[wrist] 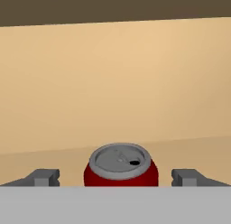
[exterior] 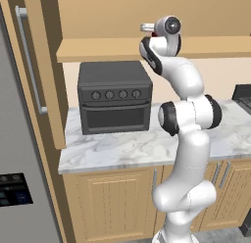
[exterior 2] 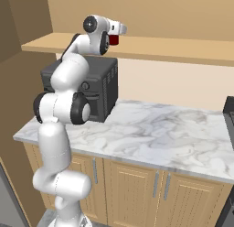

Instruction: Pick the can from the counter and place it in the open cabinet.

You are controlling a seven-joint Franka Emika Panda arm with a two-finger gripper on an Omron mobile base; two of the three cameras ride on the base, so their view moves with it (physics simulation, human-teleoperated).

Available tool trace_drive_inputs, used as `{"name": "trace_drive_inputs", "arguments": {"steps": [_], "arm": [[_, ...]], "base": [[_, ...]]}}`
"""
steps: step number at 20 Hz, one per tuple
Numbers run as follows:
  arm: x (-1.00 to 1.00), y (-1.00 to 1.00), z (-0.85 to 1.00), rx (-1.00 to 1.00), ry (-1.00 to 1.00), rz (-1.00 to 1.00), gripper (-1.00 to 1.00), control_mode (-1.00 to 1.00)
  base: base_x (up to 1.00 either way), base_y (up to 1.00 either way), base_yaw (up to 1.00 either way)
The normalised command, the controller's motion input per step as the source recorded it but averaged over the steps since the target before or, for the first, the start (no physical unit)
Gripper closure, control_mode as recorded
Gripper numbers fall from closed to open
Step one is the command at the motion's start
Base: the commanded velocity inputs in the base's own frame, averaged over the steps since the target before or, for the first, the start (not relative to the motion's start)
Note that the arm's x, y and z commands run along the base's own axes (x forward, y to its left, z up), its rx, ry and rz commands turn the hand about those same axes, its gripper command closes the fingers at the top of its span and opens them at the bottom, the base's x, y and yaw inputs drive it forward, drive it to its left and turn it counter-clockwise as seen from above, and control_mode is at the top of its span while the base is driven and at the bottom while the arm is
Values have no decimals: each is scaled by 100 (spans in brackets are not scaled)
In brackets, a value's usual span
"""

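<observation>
Straddling the can (wrist: pixel 121 166), gripper (wrist: pixel 118 177) fingers wide, seemingly clear.

can (wrist: pixel 121 168) between gripper (wrist: pixel 121 178) fingertips, gaps either side

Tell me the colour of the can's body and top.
Red body, silvery grey top on the can; clearest in the hand view.

Base cams flank arm (exterior: pixel 188 139), both facing counter (exterior 2: pixel 151 130); hand cam close on cabinet (wrist: pixel 113 83).
</observation>
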Motion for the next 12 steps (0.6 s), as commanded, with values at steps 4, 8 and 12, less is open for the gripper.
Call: {"name": "trace_drive_inputs", "arguments": {"steps": [4,8,12], "arm": [[-97,0,53,1,-39,0,-100,-100],[-100,0,21,1,-33,0,-100,-100],[-100,3,-86,-7,-6,0,-100,-100]], "base": [[0,0,0],[0,0,0],[0,0,0]]}}
